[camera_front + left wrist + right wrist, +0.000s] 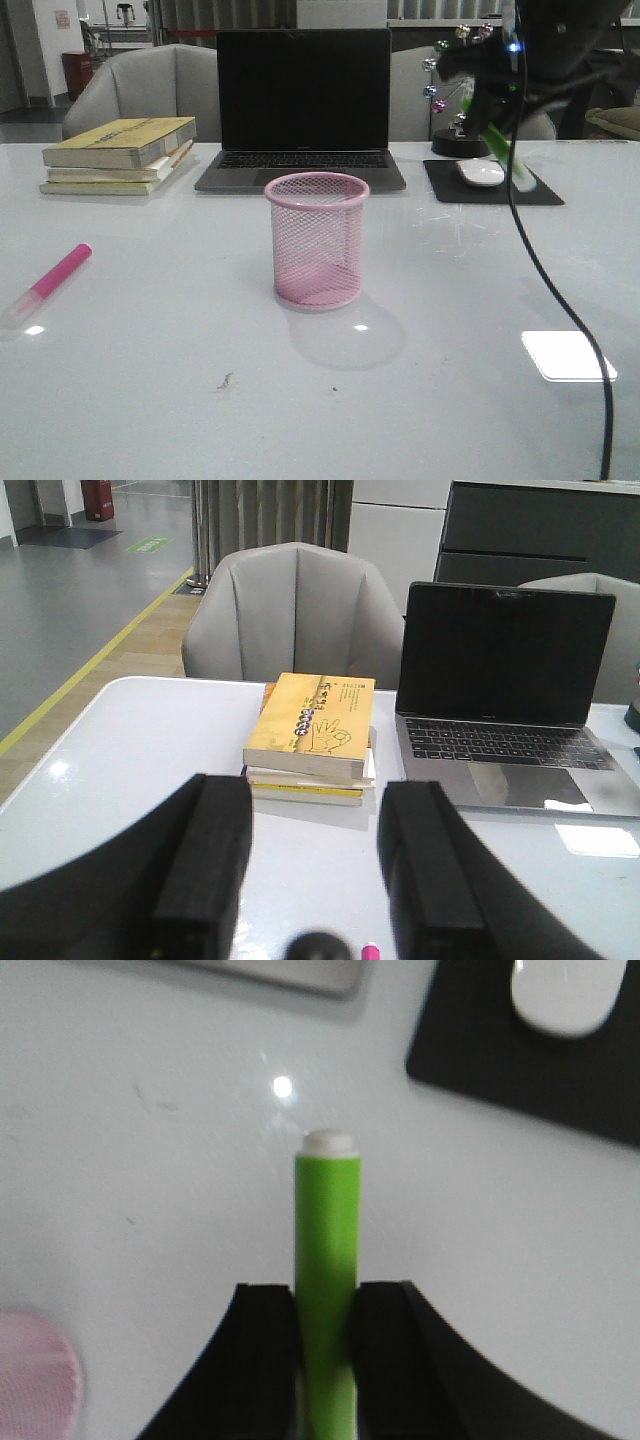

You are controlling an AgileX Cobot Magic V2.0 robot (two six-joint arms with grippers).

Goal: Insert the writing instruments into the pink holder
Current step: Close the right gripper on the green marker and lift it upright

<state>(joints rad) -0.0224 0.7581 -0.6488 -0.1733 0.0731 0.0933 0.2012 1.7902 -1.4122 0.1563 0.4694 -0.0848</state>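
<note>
**Green highlighter held aloft, cup yet to be reached**

The green highlighter [326,1260] is clamped between the pads of the right gripper [326,1345], raised above the table [150,400] to the right of and behind the pink holder [317,240], near the mouse pad [490,185]. The pink highlighter [55,278] lies flat on the table, well to the left of the cup. The left gripper [315,880] is spread apart and holds nothing.

For the step in hand, the marker is best carried until it is centred over the holder's rim, brought close to upright, and lowered inside before the grip is released; a release from height or off-centre is judged likely to tip the light mesh cup or bounce the marker off the rim.

In the front view the right arm is dark and blurred, but the green marker is made out, and it slants down to the right. The holder appears only as a cut-off pink edge in the right wrist view. The cup seems empty.
</note>
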